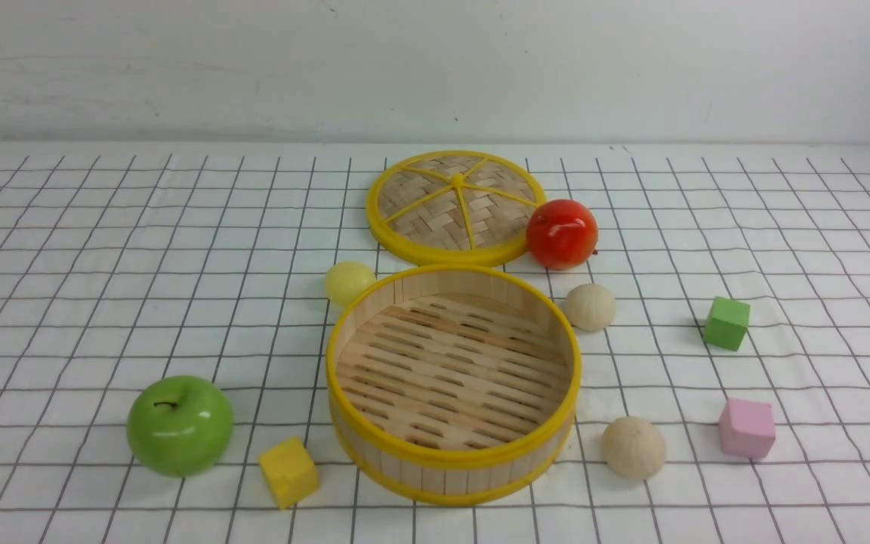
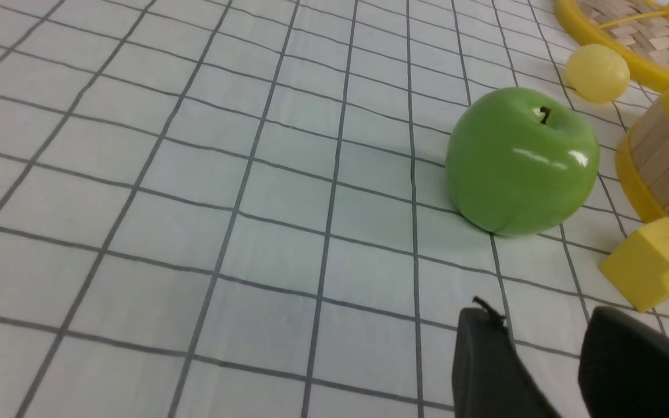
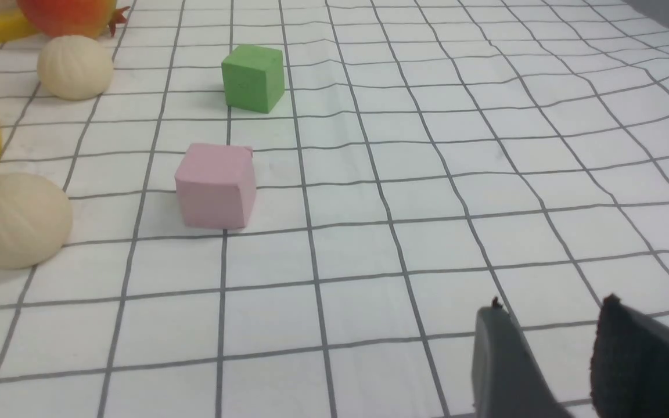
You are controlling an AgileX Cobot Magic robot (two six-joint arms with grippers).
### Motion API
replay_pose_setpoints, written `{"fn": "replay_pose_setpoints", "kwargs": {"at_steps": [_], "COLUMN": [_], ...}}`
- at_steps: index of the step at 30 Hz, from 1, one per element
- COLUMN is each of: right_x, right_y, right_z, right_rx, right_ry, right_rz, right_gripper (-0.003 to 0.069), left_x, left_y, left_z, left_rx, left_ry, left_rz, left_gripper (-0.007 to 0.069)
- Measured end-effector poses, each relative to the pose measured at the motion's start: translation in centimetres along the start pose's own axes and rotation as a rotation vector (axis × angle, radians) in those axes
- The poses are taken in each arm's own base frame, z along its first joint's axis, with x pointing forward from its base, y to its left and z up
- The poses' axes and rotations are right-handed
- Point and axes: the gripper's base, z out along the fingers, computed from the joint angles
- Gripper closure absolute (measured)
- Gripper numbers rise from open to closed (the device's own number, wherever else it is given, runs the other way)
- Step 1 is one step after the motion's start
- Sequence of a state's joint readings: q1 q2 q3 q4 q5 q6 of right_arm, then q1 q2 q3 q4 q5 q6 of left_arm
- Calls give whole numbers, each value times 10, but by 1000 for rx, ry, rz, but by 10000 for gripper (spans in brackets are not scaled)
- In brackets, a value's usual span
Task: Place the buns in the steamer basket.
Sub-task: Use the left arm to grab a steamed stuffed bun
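Note:
The steamer basket (image 1: 453, 461) stands empty at the centre front. A smooth pale yellow bun (image 1: 350, 282) lies at its far left. One beige pleated bun (image 1: 590, 306) lies at its far right, another (image 1: 633, 447) at its near right. Neither gripper shows in the front view. In the left wrist view my left gripper (image 2: 538, 322) is open and empty above the cloth, near the green apple (image 2: 521, 159); the yellow bun (image 2: 597, 74) and basket wall (image 2: 662, 157) lie beyond. In the right wrist view my right gripper (image 3: 549, 307) is open and empty, apart from both beige buns (image 3: 15, 220) (image 3: 75, 67).
The woven lid (image 1: 456, 205) lies behind the basket, a red pomegranate (image 1: 562, 233) beside it. A green apple (image 1: 180, 425) and a yellow cube (image 1: 288, 471) sit front left. A green cube (image 1: 726, 323) and a pink cube (image 1: 746, 428) sit right. White wall behind.

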State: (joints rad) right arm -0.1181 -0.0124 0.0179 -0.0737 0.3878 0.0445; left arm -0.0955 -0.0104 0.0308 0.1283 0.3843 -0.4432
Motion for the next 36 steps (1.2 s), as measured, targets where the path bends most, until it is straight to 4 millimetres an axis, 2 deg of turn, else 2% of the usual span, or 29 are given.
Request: {"fn": "replay_pose_setpoints", "kwargs": {"at_steps": [14, 19, 24, 26, 31, 32, 33, 35, 36], "right_x": [0, 0, 0, 0, 0, 0, 0, 0, 0], "right_y": [0, 0, 0, 0, 0, 0, 0, 0, 0], "right_z": [0, 0, 0, 0, 0, 0, 0, 0, 0], "right_rx": [0, 0, 0, 0, 0, 0, 0, 0, 0], "right_ry": [0, 0, 0, 0, 0, 0, 0, 0, 0], "right_rz": [0, 0, 0, 0, 0, 0, 0, 0, 0], "right_gripper": [420, 420, 420, 420, 420, 420, 420, 420, 420], "left_x": [-3, -21, -46, -55, -138, -139, -165, -184, -202], "left_y": [-1, -11, -20, -23, -48, -48, -56, -62, -68], "left_z": [0, -3, -15, -20, -62, -60, -69, -76, -73], "left_rx": [11, 129, 273, 291, 336, 333, 316, 291, 237], "left_ry": [-33, -226, -485, -516, -618, -611, -586, -542, -439], "left_rz": [13, -107, -192, -206, -215, -215, -214, -216, -219], "left_gripper": [386, 386, 386, 386, 386, 386, 386, 386, 386]}}
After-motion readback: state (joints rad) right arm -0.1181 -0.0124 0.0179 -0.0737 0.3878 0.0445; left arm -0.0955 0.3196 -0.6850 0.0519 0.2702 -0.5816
